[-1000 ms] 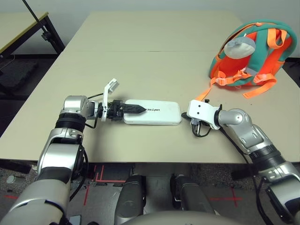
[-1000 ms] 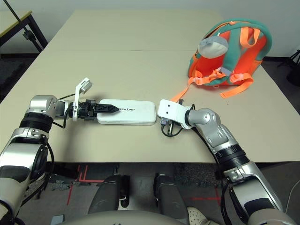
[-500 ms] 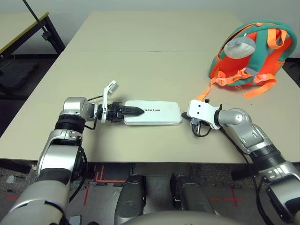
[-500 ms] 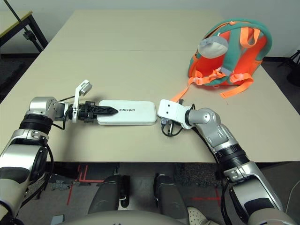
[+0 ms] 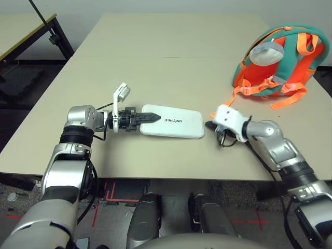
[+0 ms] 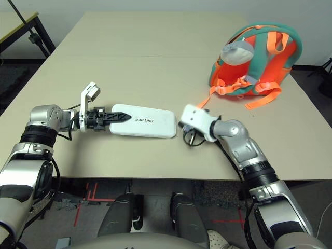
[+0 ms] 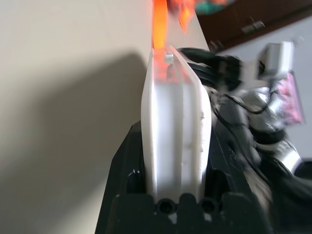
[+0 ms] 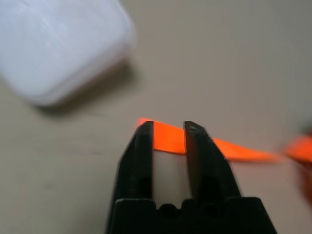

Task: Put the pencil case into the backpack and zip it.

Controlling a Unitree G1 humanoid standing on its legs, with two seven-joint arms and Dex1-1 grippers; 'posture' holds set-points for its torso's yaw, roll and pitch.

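The white pencil case (image 5: 174, 122) is held a little off the table near the front edge, slightly skewed. My left gripper (image 5: 154, 118) is shut on its left end, one black finger lying over the top. In the left wrist view the case's edge (image 7: 175, 107) is pinched between both fingers. My right gripper (image 5: 211, 125) sits just off the case's right end, open by a small gap with nothing in it (image 8: 168, 127). An orange strap (image 8: 219, 146) lies just past its tips. The teal and orange backpack (image 5: 290, 57) stands at the far right with a grey-and-white plush toy (image 5: 264, 53) on it.
One of the backpack's orange straps (image 5: 226, 104) trails across the table toward my right gripper. A second table (image 5: 21, 31) stands off to the far left. The beige table (image 5: 155, 57) stretches away behind the case.
My left gripper has closed on the case's left end and the case has turned slightly. My right gripper's fingers have parted and it has drawn a little to the right.
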